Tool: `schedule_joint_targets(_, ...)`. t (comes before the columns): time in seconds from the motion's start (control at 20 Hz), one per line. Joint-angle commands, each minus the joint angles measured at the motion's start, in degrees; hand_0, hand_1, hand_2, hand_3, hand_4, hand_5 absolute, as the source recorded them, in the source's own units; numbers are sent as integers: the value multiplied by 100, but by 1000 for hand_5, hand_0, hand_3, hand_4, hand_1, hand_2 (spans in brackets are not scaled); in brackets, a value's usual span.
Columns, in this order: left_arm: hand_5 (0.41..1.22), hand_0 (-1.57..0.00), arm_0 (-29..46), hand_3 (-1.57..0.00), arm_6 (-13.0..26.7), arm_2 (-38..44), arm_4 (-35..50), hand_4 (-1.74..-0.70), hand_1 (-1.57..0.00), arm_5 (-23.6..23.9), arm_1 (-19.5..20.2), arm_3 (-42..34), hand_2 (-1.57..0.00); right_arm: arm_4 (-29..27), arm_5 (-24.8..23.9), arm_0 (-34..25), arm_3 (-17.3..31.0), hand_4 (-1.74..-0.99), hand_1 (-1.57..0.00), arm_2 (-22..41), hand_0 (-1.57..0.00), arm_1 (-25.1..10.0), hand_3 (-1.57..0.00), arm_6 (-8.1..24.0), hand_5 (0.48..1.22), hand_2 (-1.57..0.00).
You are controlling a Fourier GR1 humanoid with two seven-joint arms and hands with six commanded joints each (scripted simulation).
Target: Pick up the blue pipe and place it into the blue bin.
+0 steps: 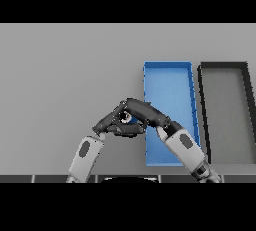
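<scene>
The blue pipe (pixel 134 121) shows only as a small blue patch with a pale round end, just left of the blue bin (pixel 167 65). My left hand (pixel 107 122) reaches in from the lower left, fingers above the pipe and thumb below, pinching it. My right hand (pixel 145 112) comes from the lower right across the bin's left wall, and its fingers curl over the same pipe. The two hands meet there and hide most of the pipe. It is held a little above the table, outside the bin.
A black bin (pixel 223 65) stands right beside the blue bin on its right. My right forearm (pixel 184 147) lies over the blue bin's near part. Bare grey table (pixel 65 75) stretches to the left and back.
</scene>
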Motion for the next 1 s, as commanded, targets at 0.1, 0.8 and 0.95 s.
schedule_joint_targets(0.1,538,-63,90,-50,-45,-35,-81,-955,-58,63,31,-1,-56,-91,123,27,89,-1741,-1570,-172,-1570,269,-1570,239,1220,-1570)
schedule_joint_targets(0.8,433,-2,41,-1,187,-39,-150,-905,-2,73,44,151,-2,-2393,-973,-2517,520,-1741,-1571,-2063,-1571,-277,-1571,924,1221,-1571)
schedule_joint_targets(0.95,428,0,10,0,166,48,-100,-892,0,24,162,70,0,-1997,-1117,-2979,1033,-1741,-1571,-2602,-1571,-645,-1571,1013,1221,-1571)
